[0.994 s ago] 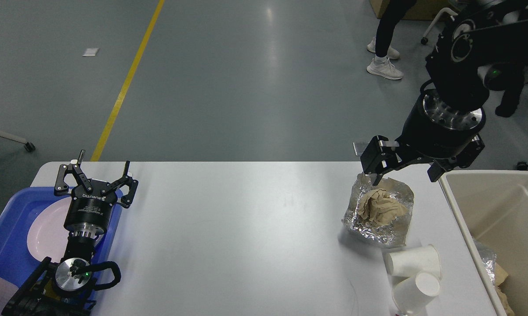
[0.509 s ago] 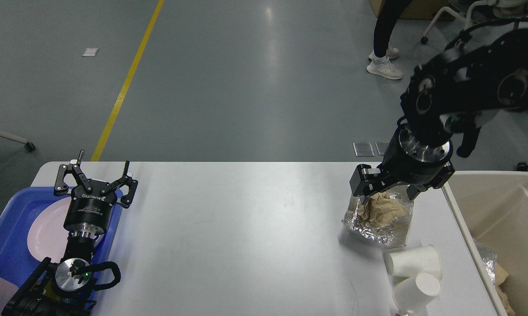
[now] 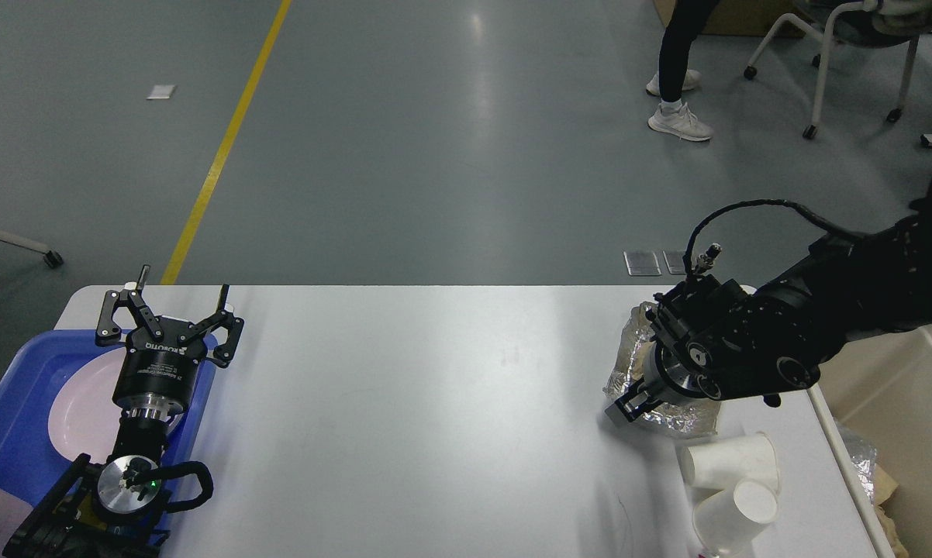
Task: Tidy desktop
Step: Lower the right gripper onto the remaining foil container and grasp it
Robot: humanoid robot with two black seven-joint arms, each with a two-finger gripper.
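**Desktop: contents and arm positions**

Desktop, white, rounded corners, fills the lower half of the head view. Its long axis runs left to right across the view, with one long edge toward the grey floor.

Item 1. Foil wrapper, crumpled, near the right end. It lies close to the beige bin standing at that end, so the bin is probably meant to receive it.

Item 2. Right gripper, low over the near side of the foil, with the wrist hiding most of the wrapper. One finger shows at the foil's lower left edge and the other is hidden, so whether the gripper grips the foil cannot be told. The low, tilted pose shows only that the gripper is at the foil.

Item 3. Two white paper cups, on their sides, touching, just in front of the foil. These are probably waste as well.

Item 4. Blue tray, at the left end, holding a pink plate. It appears to collect reusable ware.

Item 5. Left gripper, above the tray's far right corner, fingers spread and empty. It points away from the robot and looks parked clear of the right arm's work.
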